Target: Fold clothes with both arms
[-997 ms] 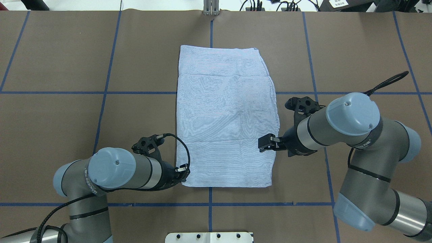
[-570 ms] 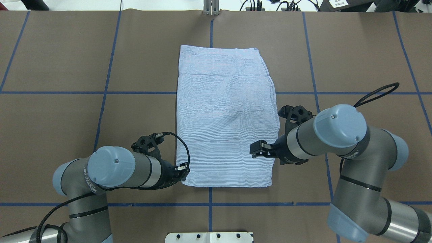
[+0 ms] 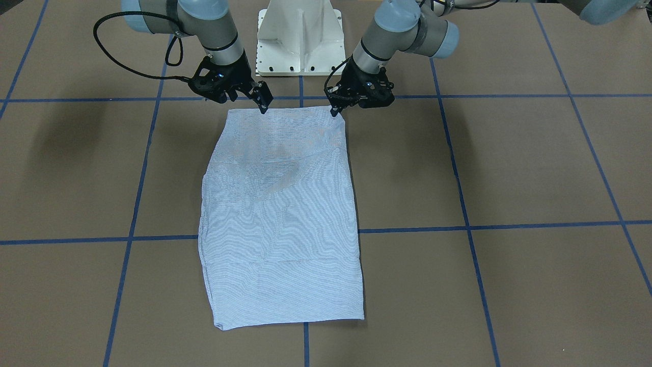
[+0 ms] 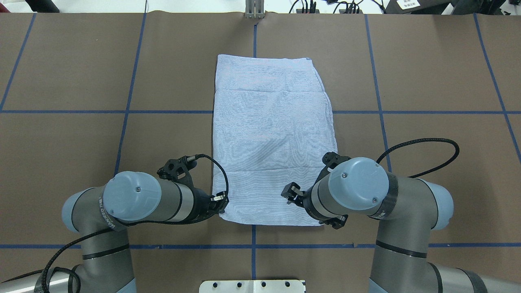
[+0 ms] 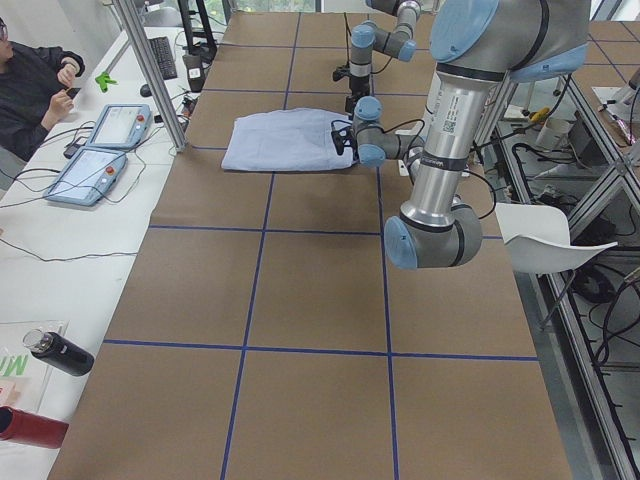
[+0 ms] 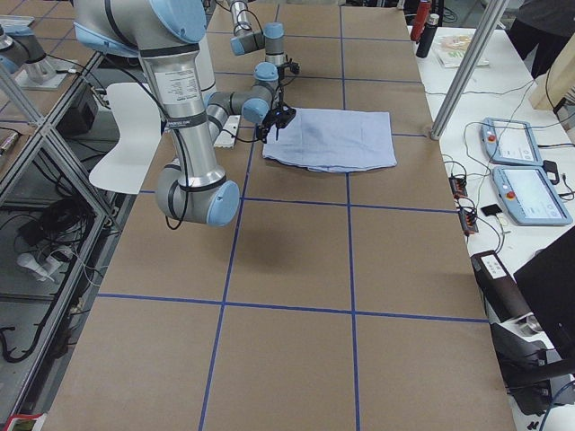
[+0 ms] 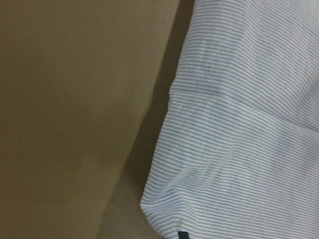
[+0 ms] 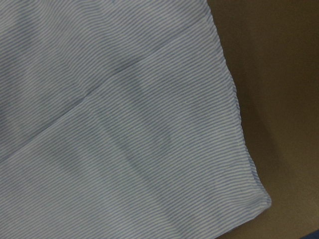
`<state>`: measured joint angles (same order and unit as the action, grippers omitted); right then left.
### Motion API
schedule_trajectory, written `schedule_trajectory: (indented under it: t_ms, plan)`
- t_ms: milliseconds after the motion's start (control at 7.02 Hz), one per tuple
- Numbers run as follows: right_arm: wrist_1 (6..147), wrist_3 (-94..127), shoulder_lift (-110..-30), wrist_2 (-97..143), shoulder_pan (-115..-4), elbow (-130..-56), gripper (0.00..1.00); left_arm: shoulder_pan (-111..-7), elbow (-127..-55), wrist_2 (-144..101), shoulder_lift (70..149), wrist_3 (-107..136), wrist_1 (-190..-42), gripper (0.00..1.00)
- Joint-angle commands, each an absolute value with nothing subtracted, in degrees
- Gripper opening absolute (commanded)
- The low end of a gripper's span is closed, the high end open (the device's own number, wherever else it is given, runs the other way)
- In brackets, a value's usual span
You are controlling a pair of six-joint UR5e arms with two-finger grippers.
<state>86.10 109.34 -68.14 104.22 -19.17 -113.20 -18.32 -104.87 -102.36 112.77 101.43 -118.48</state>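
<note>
I see one shirt (image 4: 272, 142), folded into a single long striped rectangle and lying flat in the middle of the table (image 4: 81, 81). Its long axis runs straight out from my base toward the far edge, along the central blue tape line (image 4: 254, 38), and one cross line passes under it. The short end nearest me is a little wider than the far one. No collar, label or button shows, so I cannot tell which end is the neck. I have two arms down at that near end, one at each corner. My left arm (image 4: 138, 201) brings my left gripper (image 4: 222, 203) to the near left corner, with its tip right at the cloth's edge. Only a sliver of one finger shows in my left wrist view, and that hand is closed. My right arm (image 4: 358, 193) holds my right gripper (image 4: 290, 193) over the cloth just inside the near right corner. Its two fingers look parted and grip nothing.
</note>
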Motion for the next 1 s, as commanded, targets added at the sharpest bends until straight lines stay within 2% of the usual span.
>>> schedule_trajectory:
  t_ms: [0,854]
  plan:
    - [88.6,109.7,-68.1,104.1,-18.6,-112.9,1.0,-18.3,-105.2,-102.4,112.9,101.5,-118.5,0.0]
    - [89.7,111.7,-67.6,101.8,-16.9,-110.8,1.0,-18.3,-105.6,-102.6,113.6,101.5,-118.4,0.0]
